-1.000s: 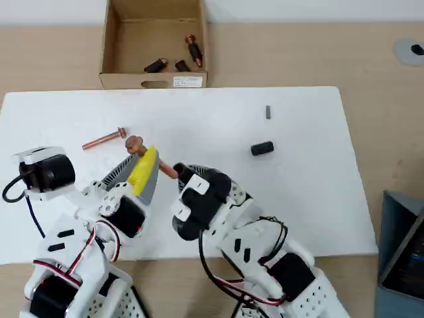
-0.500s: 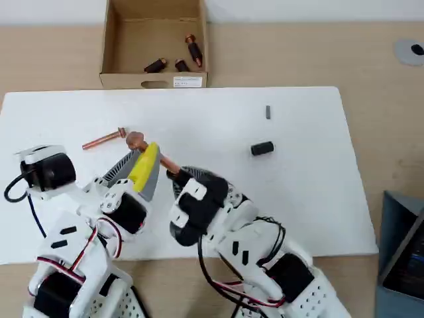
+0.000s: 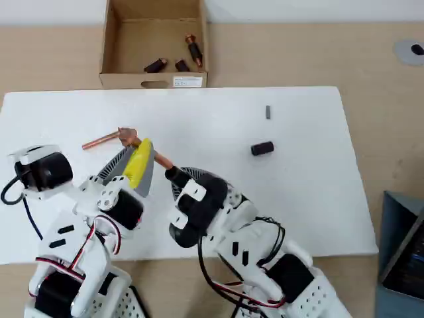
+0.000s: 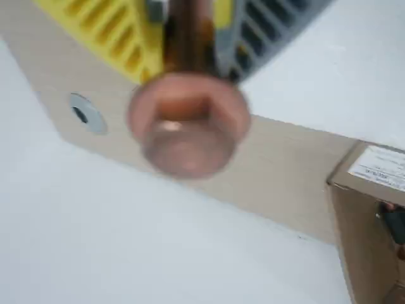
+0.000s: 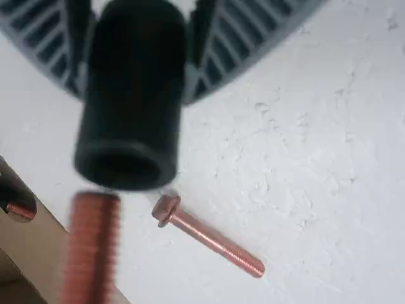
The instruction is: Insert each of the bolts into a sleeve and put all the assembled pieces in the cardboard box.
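A few assembled pieces [image 3: 193, 50] lie in the cardboard box [image 3: 126, 81], so the job looks partly done. The left jaws pinch a threaded copper bolt [image 3: 161, 159] with a flanged head, its tip near the mouth of the smooth black tubular sleeve [image 5: 130, 95] clamped in the right jaws. Another bolt [image 3: 103, 140] and sleeve [image 3: 262, 148] lie loose on the matte white surface [image 3: 298, 199].
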Controlling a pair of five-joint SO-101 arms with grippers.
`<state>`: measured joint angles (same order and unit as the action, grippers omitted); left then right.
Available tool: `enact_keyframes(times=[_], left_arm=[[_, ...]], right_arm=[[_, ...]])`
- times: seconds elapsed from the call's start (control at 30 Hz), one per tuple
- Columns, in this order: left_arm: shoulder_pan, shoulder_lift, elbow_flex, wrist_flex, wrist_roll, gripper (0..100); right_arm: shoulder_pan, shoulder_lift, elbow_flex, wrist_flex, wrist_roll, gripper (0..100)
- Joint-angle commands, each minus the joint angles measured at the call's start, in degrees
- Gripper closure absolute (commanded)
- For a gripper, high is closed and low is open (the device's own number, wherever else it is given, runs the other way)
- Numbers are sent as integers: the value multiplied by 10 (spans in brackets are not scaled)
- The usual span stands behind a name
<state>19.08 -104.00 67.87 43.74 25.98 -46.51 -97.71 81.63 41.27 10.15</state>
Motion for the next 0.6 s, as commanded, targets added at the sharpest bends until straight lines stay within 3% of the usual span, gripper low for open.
enact_keyframes(times=[0.0, 0.3, 0.57], left_arm=[[-4, -5, -3, -11, -6, 998], [22, -6, -20, 57, -4, 998], [38, -6, -22, 57, -3, 998]], right_arm=[[-5, -6, -5, -18, 5, 989], [-4, -6, -1, -18, 5, 989], [-5, -6, -1, -18, 5, 989]])
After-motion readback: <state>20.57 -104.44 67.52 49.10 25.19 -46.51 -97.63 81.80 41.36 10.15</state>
